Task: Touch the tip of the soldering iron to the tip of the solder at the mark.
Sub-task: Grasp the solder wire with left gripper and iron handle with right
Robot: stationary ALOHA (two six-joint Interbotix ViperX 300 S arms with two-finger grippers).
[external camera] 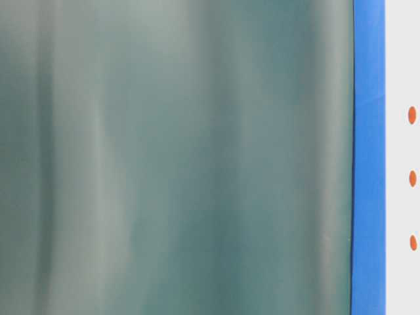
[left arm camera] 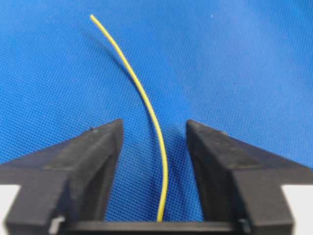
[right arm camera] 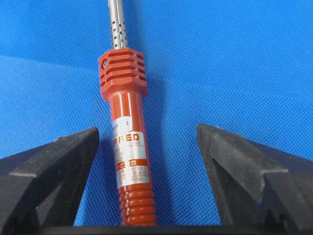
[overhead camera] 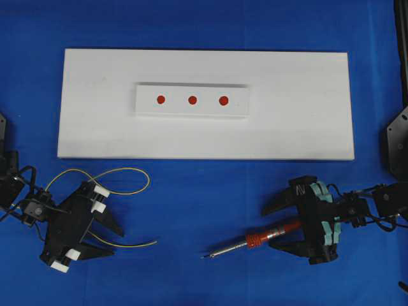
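Overhead exterior shows us two pickups about to happen side by side on the blue tabletop [overhead camera: 204, 191], each arm down over its own item. Our left gripper [overhead camera: 109, 240] straddles the solder [overhead camera: 131, 244], a thin yellow wire; its free end runs out ahead of the fingertips, while the loose loops curl back behind and beside the gripper body. From the left wrist camera, the solder [left arm camera: 146, 105] rises from the gripper base up between the two fingers, bowing a little, with blue cloth showing on either side of it. So the jaws stand apart around the wire and do not pinch it.

Our right gripper [overhead camera: 279, 228] straddles the soldering iron [overhead camera: 258, 240]. Its long axis runs nearly along the gripper's own reach: handle deep between the fingers, red collar and silver shaft beyond the fingertips, tip farthest out. In the right wrist camera the soldering iron [right arm camera: 128, 147] lies nearer one finger than the other, with clear gaps on both sides, so those jaws are also apart and hold nothing.

We judge that both items sit correctly for a straight closing pinch across their thin width. Three red marks [overhead camera: 192, 100] on a small white block [overhead camera: 191, 111] lie well ahead of both grippers, roughly between them.
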